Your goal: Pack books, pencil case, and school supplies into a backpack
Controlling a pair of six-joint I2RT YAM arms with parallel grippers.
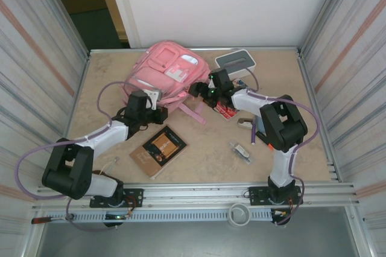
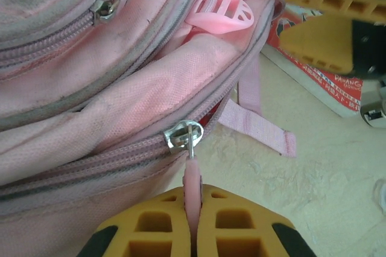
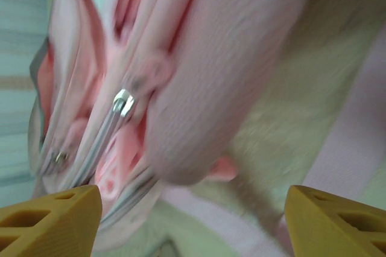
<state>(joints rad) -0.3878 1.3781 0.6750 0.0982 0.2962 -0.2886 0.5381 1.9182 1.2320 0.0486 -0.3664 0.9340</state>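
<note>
At the back of the table [image 1: 199, 172], the backpack [image 1: 166, 73] lay flat with its pockets facing up, which put every zip within reach of both your arms. Your left gripper [image 2: 193, 209] was clamped on the pink zip pull [image 2: 192, 187], its fingers pressed together with only the thin tab between them. The metal slider [image 2: 184, 133] sat just past the fingertips, in line with the pull, so a draw along the zip would run straight. The zip beside it looked partly parted, though how far I could not tell.

Your right gripper [image 3: 193, 227] hung at the backpack's right side with its jaws spread wide and nothing between them, facing the pink fabric. That wrist view was blurred. I judged it was placed there to catch or brace the fabric, since a soft backpack slides unless something resists the pull.

Nothing seemed packed yet. The brown book [image 1: 158, 150] lay on the near side of the backpack, close by your left arm. The red book [image 1: 226, 111] lay under your right forearm, just beside the backpack. The packet [image 1: 242, 150] and the beige piece [image 1: 245, 122] lay apart from the backpack, near your right arm's elbow. The white box [image 1: 235, 59] stood just right of the backpack. You were opening a compartment first, and the loading waited on that.
</note>
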